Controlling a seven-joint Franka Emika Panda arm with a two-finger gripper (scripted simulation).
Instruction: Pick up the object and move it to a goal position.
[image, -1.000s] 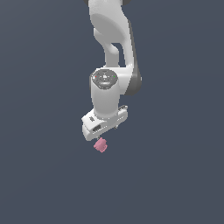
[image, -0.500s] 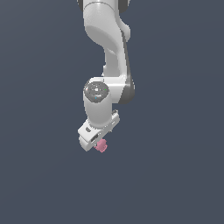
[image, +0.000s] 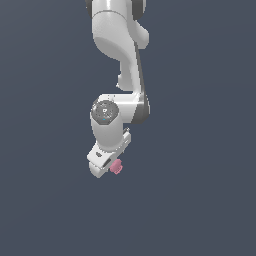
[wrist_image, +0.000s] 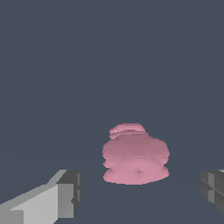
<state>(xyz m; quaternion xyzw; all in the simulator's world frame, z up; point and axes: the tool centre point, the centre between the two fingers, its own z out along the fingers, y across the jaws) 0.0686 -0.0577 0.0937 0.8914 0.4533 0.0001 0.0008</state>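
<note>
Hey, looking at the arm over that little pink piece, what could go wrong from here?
The gripper is open, and the pink piece sits between its fingers with a gap on each side. It looks slightly off-centre, so one finger may touch first and push it sideways. Its lumpy, ribbed shape may also slip or twist as the fingers shut. In the exterior view the arm hides a small part of the piece, so alignment is hard to confirm there.

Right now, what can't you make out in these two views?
- Exterior view: a small part of the pink object is hidden behind the gripper; its fingertips don't show.
- Wrist view: both fingers are cut off by the frame edge.
- Either view: whether the object rests on anything.
</note>
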